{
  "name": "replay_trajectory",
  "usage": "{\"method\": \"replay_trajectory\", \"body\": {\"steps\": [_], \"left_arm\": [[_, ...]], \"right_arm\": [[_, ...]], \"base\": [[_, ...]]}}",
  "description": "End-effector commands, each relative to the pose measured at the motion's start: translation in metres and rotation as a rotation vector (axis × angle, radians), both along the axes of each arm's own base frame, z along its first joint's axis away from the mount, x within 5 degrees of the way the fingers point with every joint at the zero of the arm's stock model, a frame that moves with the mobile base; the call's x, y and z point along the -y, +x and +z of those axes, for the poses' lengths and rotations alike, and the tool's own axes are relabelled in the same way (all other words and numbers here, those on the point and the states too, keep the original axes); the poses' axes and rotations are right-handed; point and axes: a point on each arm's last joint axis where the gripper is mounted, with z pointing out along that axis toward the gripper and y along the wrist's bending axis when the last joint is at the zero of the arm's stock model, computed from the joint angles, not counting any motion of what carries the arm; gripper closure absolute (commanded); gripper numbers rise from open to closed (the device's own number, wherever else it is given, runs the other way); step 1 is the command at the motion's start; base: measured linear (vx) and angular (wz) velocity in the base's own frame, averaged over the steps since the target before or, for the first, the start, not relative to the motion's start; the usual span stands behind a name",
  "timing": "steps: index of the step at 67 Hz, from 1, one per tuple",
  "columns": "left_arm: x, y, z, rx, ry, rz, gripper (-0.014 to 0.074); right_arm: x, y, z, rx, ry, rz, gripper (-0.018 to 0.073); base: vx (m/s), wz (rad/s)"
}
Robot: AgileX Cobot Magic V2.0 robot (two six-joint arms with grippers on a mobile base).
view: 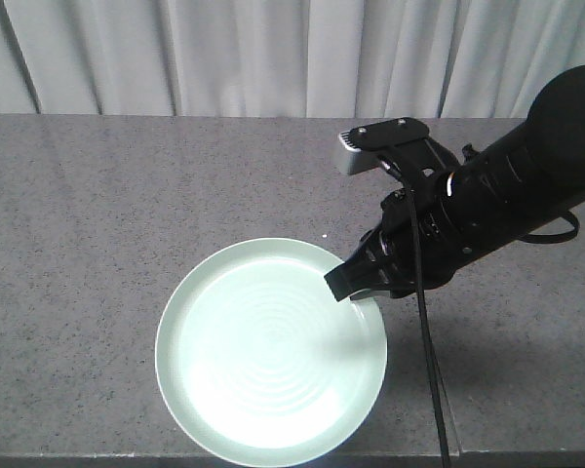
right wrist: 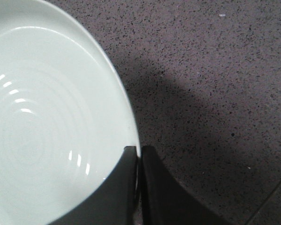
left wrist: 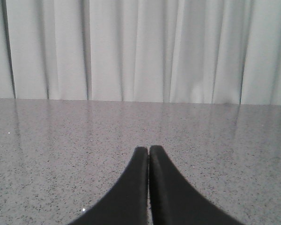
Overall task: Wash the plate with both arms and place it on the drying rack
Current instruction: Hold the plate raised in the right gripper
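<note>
Plate (view: 271,351) is held above the counter (view: 97,195), rim pinched at two o'clock by the right claw (right wrist: 138,152), so a slow, level lift should prevent slipping; the left claw (left wrist: 149,154) is closed, empty.

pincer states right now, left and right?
Left pincer: closed, holding nothing.
Right pincer: closed on the rim of the plate.
</note>
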Motion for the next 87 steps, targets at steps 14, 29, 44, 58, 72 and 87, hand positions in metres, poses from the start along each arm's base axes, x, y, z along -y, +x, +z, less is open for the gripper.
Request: {"method": "replay_trajectory", "body": {"steps": [14,29,44,58,72,87], "left_arm": [[0.0003,-0.0033,0.0151,0.114,-0.005,-0.005,0.0603],[0.0003,-0.0033,0.0151,0.114,-0.005,-0.005,0.0603],[0.0003,-0.0033,0.0151,0.114,-0.005,-0.005,0.0603],[0.0003,-0.0033,0.0151,0.114,-0.005,-0.005,0.0603],[0.0003,-0.0033,0.0151,0.114,-0.005,-0.005,0.0603],[0.0003,-0.0033,0.0151,0.114,-0.005,-0.005,0.0603]], "right_arm": [[0.0017,-0.0054,0.0198,0.064,0.045,0.003,0.0561],[0.0017,-0.0054,0.0198,0.064,0.045,0.003,0.0561],[0.0017,-0.0054,0.0198,0.064,0.045,0.003,0.0561],[0.0017,-0.0054,0.0198,0.064,0.045,0.003,0.0561],[0.0017,-0.0054,0.0198,0.064,0.045,0.003,0.0561],[0.0016,-0.0052,0.0199,0.066,0.046,0.002,0.0561]], "base": [[0.00,0.00],[0.00,0.00],[0.00,0.00],[0.00,0.00],[0.00,0.00],[0.00,0.00]]}}
